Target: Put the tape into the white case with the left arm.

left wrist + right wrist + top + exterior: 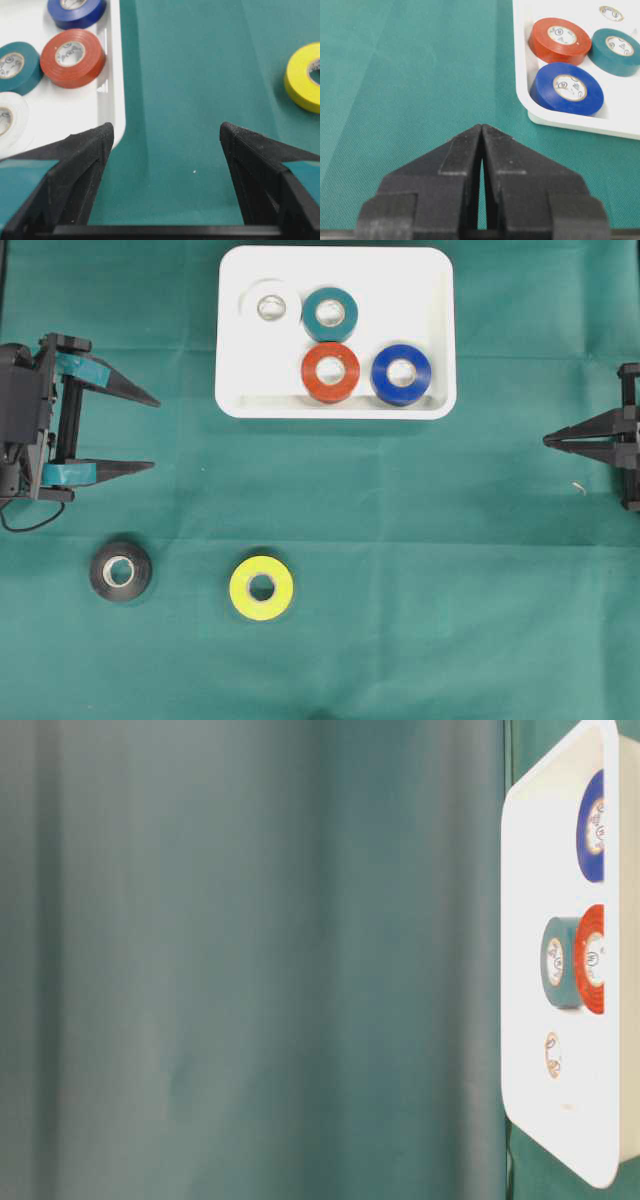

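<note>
Yellow tape [261, 587] and black tape [120, 571] lie outside the white case [335, 405], so my left gripper [154, 433] gapes empty, while my right gripper [548, 441] rests pinched together.

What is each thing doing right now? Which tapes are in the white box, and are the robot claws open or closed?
white case: flat on the cloth, holding four rolls
white tape: in case
teal tape: in case
red tape: in case
blue tape: in case
black tape: outside, on cloth
yellow tape: outside, on cloth
left gripper: open, empty
right gripper: shut, empty
</note>
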Tool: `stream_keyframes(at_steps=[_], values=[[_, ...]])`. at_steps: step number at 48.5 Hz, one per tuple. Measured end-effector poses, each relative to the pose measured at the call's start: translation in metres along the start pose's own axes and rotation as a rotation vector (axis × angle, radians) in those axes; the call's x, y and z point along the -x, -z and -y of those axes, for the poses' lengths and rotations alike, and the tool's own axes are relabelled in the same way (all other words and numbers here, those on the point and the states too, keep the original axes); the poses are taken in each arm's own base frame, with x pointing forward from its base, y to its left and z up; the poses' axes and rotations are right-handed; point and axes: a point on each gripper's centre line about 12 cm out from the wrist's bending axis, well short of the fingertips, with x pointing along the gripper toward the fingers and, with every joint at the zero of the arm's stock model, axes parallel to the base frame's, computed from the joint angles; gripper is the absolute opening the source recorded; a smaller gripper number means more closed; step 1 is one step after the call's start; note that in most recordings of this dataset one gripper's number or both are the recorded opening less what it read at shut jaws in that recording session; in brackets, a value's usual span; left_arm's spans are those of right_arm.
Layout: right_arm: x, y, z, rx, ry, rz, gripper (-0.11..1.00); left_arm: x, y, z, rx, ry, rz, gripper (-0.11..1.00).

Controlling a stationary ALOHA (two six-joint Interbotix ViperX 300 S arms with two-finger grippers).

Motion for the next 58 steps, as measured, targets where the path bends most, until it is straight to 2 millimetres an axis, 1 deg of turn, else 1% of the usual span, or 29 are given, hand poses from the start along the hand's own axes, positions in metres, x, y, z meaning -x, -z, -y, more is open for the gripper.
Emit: stream_keyframes(at_steps=[9,14,20,27,33,41,48,58], values=[[0.000,0.000,0.000,0.000,0.000,0.000,-0.09,-0.001,0.002,0.000,0.003,0.002,-0.010,0.86],[0.000,0.000,0.000,0.000,0.000,0.000,-0.09,0.000,0.003,0.005,-0.004,0.021,-0.016,0.86],[0.000,0.000,0.000,0.000,0.000,0.000,-0.09,0.002,0.006,0.015,0.002,0.065,-0.028,0.86],[0.000,-0.001,0.000,0.000,0.000,0.002,-0.09,0.005,0.014,0.032,0.040,0.133,-0.070,0.86],[0.000,0.000,0.000,0.000,0.000,0.000,-0.09,0.011,0.022,0.047,0.069,0.198,-0.118,0.86],[0.000,0.000,0.000,-0.002,0.000,0.000,-0.09,0.019,0.030,0.063,0.052,0.273,-0.180,0.85],[0.000,0.000,0.000,0.000,0.000,-0.003,-0.09,0.022,0.034,0.067,0.066,0.293,-0.220,0.85],[0.000,0.000,0.000,0.000,0.002,0.000,-0.09,0.019,0.038,0.069,0.062,0.294,-0.250,0.85]])
